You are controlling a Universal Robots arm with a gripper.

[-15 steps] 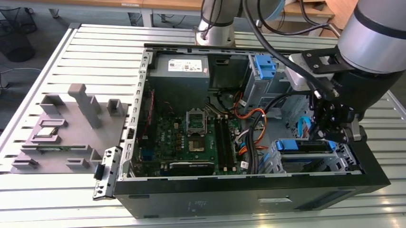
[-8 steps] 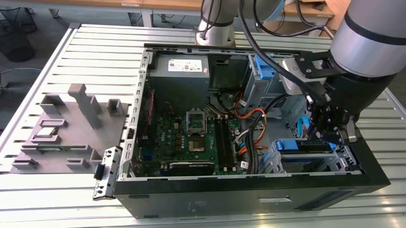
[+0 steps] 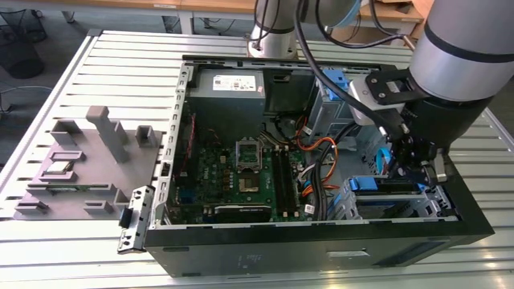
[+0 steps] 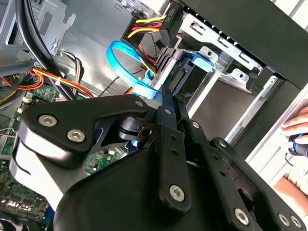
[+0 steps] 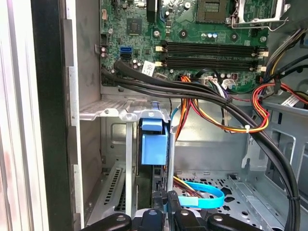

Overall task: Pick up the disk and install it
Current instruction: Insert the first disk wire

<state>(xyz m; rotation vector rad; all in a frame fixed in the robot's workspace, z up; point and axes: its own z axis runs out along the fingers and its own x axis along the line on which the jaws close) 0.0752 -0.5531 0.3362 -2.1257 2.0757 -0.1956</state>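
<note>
Claw point(image 4: 166, 98), pressed together, sits at the disk point(image 5: 154, 147) slotted in the cage point(image 5: 110, 113). Installing seems under way, and seating it calls for a straight push.

Gripper point(image 4: 166, 96) matt black metal; disk point(image 5: 154, 144) carrier smooth blue plastic; drive cage point(image 5: 115, 113) bare silvery sheet metal.

The hand point(image 5: 167, 208) is closed at the disk point(image 5: 154, 144), which stands edge-on in the metal drive bay point(image 5: 118, 114). A flat blue cable point(image 5: 204, 198) lies beside the hand. Black cables point(image 5: 192, 91) and the motherboard point(image 5: 202, 43) lie beyond the bay.
</note>
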